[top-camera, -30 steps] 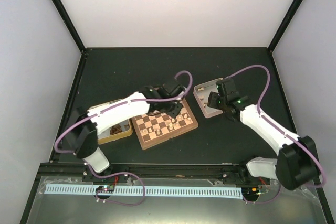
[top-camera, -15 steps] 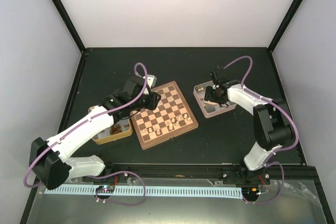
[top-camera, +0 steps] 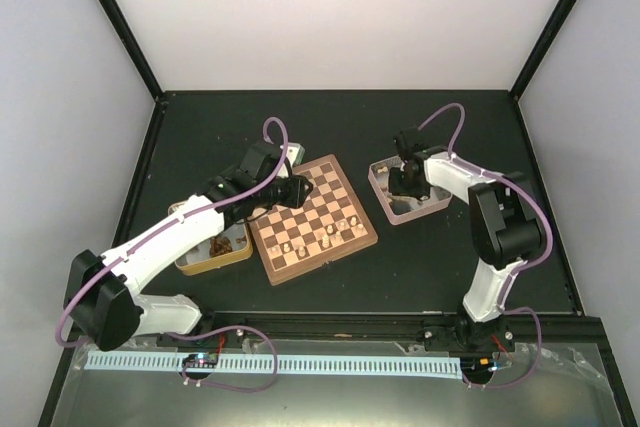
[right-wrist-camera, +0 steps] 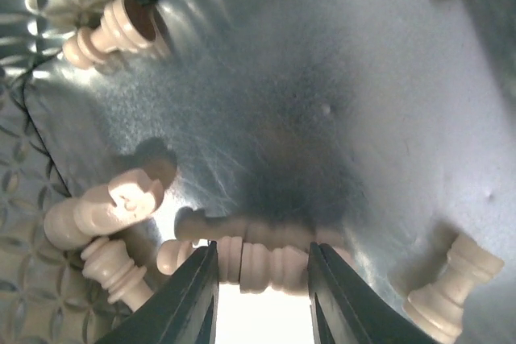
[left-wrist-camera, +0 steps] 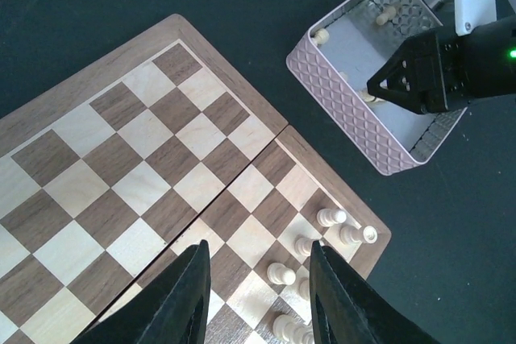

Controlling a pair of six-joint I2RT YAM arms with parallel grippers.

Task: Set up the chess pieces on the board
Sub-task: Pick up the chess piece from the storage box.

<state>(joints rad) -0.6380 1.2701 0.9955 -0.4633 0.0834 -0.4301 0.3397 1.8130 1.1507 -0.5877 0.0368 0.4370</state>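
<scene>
The board (top-camera: 300,257) lies at the table's middle; it also shows in the left wrist view (left-wrist-camera: 145,159). Several cream chess pieces (top-camera: 330,234) stand along its near right edge (left-wrist-camera: 330,217). My left gripper (top-camera: 300,190) hangs open and empty above the board (left-wrist-camera: 260,279). My right gripper (top-camera: 408,182) reaches down into the pink tray (top-camera: 385,205). In the right wrist view its jaws (right-wrist-camera: 260,267) stand apart on either side of a cream piece (right-wrist-camera: 274,267) lying flat on the tray floor. More cream pieces (right-wrist-camera: 97,211) lie around it.
A gold tray (top-camera: 200,264) with dark pieces sits left of the board, under my left arm. The pink tray's patterned wall (left-wrist-camera: 355,130) stands close to the board's right corner. Black frame posts and pale walls ring the dark table.
My left arm has drawn back from the board's right half toward its far left corner. My right gripper has swung from above the pink tray down into it.
</scene>
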